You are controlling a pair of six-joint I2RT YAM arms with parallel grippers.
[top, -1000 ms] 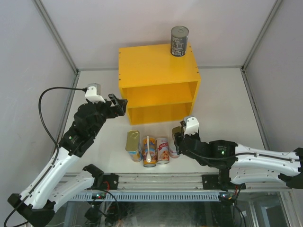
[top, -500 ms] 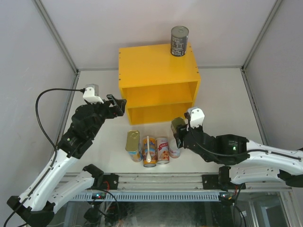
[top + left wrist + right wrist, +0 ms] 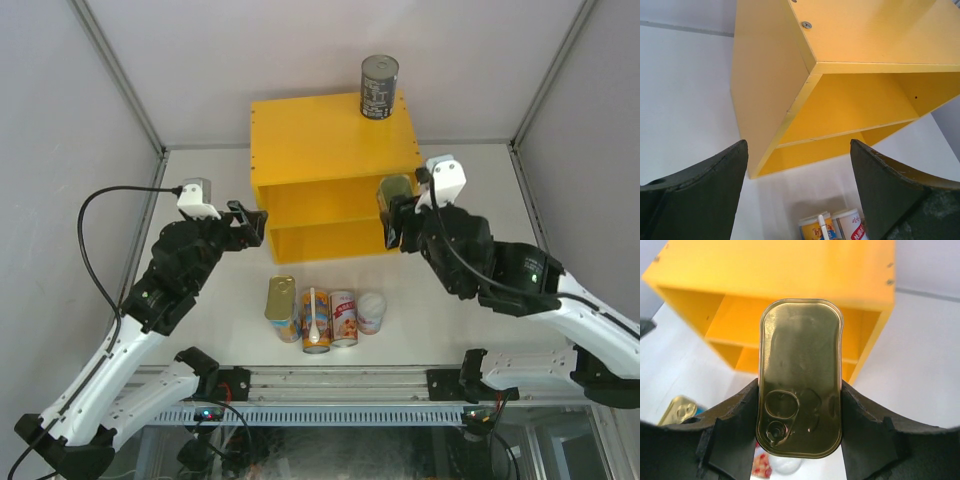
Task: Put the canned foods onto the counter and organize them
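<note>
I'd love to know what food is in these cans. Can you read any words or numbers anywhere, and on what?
Nothing reads clearly.
Dark grey can: pale label print, too small to read.
Orange-blue can with spoon: label print too small to read.
White-red can: red characters, blurred and cut off.
Gold-lidded tin: bare lid with pull tab, no writing.
Yellow counter: no writing.

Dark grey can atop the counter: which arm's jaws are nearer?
Right. The right arm holds a gold-lidded tin at the counter's right front, nearer the can; the left arm sits off its left front corner.
</note>
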